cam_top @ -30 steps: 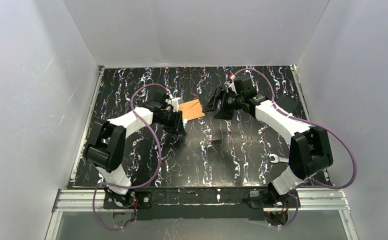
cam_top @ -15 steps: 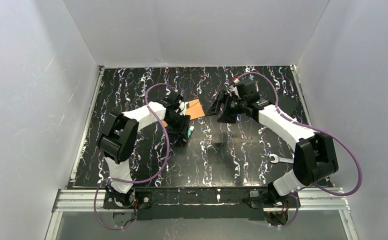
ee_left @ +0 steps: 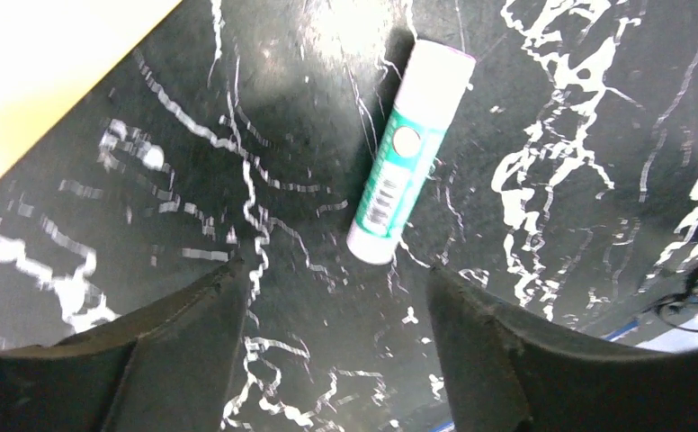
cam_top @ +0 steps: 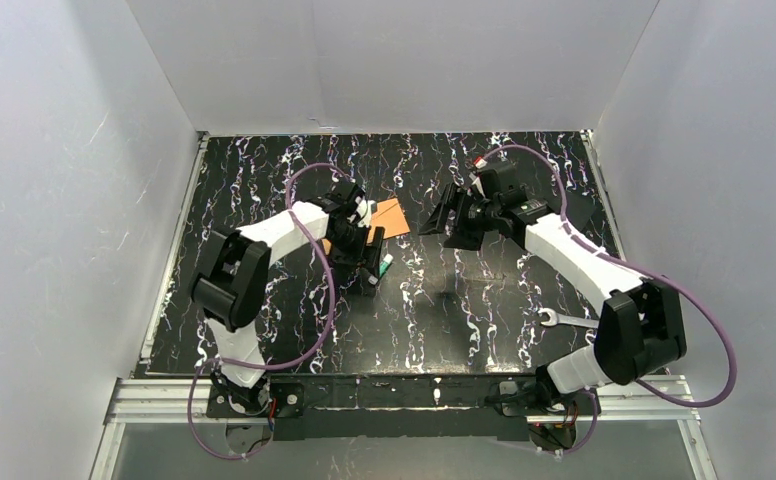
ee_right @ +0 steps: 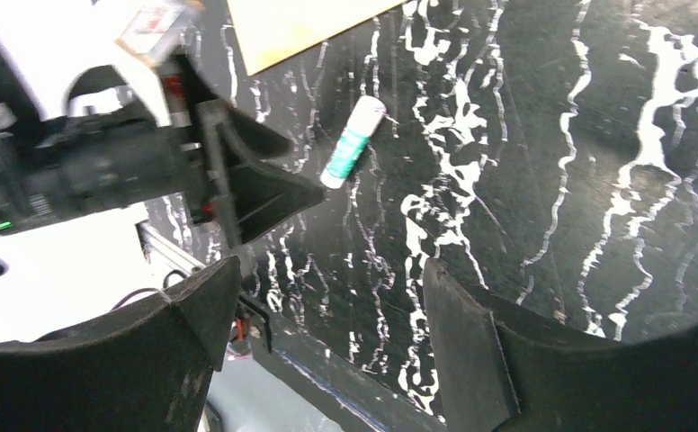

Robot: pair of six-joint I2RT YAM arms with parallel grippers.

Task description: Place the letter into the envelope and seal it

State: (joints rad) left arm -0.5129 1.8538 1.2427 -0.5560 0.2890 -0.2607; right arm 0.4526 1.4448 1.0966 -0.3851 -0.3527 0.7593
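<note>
Left pincer (ee_left: 335, 274) held open, empty, just beside green-and-white glue stick (ee_left: 408, 148) laid on black marbled surface (cam_top: 264, 170).
Right pincer (ee_right: 329, 268) likewise open, empty; plain orange-brown kraft paper envelope (cam_top: 391, 216) lies just beyond the stick, probably best pressed shut evenly.

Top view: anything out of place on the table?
A wrench lies at the near right, and has nothing to do with a mailing job. The glue stick lies on its side, apart from the envelope.

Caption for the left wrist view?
Left gripper, jaws open, near a green-and-white glue stick lying on black marbled table.
</note>
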